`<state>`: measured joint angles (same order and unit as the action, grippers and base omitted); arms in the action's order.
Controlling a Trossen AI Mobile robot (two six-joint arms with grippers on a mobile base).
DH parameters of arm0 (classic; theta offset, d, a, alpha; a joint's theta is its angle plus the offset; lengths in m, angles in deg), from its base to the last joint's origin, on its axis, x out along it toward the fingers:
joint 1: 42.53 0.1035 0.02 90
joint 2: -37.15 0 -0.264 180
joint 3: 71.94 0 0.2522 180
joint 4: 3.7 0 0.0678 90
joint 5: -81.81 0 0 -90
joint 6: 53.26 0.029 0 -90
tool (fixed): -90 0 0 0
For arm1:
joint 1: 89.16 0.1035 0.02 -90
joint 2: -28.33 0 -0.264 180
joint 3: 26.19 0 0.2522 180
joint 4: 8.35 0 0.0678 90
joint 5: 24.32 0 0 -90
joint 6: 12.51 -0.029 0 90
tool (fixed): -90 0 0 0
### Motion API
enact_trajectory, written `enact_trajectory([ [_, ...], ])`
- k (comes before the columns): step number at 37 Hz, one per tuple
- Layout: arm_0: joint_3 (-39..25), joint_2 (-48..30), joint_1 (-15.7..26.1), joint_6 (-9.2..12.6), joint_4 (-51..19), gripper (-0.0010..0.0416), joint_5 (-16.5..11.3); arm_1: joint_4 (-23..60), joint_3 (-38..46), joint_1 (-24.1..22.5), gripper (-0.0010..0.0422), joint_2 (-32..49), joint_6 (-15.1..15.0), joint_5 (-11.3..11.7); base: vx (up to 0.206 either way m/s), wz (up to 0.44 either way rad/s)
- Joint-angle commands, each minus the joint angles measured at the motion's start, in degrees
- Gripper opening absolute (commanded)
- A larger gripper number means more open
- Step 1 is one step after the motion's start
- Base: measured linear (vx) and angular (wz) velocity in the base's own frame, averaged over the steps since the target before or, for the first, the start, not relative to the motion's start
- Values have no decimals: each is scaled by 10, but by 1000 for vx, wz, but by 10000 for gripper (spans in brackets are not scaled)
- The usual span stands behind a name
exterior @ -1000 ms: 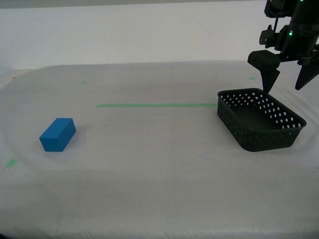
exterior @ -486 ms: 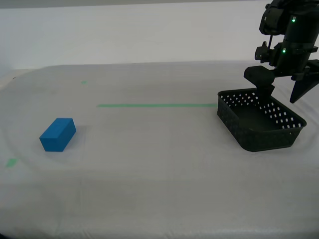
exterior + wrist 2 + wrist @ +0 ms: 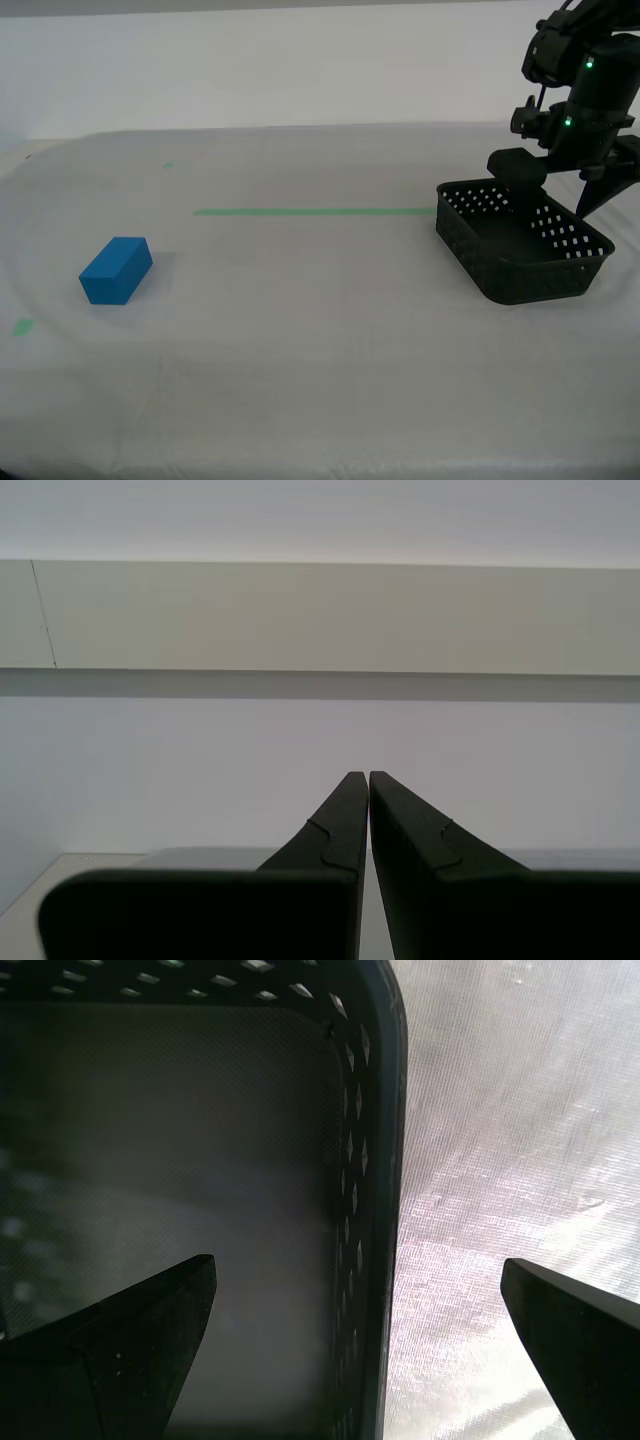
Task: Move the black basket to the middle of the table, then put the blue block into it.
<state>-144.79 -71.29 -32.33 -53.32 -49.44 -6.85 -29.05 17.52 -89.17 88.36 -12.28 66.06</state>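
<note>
Exterior view alone shows the blue block (image 3: 116, 269)

Bare table (image 3: 320, 350) runs between the blue block (image 3: 116, 269) at lower left and the black basket (image 3: 522, 240) at right — only my first gripper (image 3: 553, 195) straddling the basket's far wall crowds it.

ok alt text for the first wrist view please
My first gripper, open, straddles one wall of the black basket: one finger is over the bare basket floor, the other finger over the pale cloth of the table outside.
</note>
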Motion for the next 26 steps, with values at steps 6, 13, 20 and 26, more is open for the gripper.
enact_trajectory([
  [6, 35, 0, 0, 10, 56, 399, 8, -3, 0, 0, 0, 0, -1, 0, 0, 0],
  [13, 48, 0, 0, 14, 77, 399, 18, -3, 0, 0, 0, 0, -1, 0, 0, 0],
  [20, 49, 0, 0, 14, 79, 399, 31, -3, 0, 0, 0, 0, -1, 0, 0, 0],
  [26, 52, 0, 0, 14, 81, 396, 31, -3, 0, 0, 0, 0, -1, 0, 0, 0],
])
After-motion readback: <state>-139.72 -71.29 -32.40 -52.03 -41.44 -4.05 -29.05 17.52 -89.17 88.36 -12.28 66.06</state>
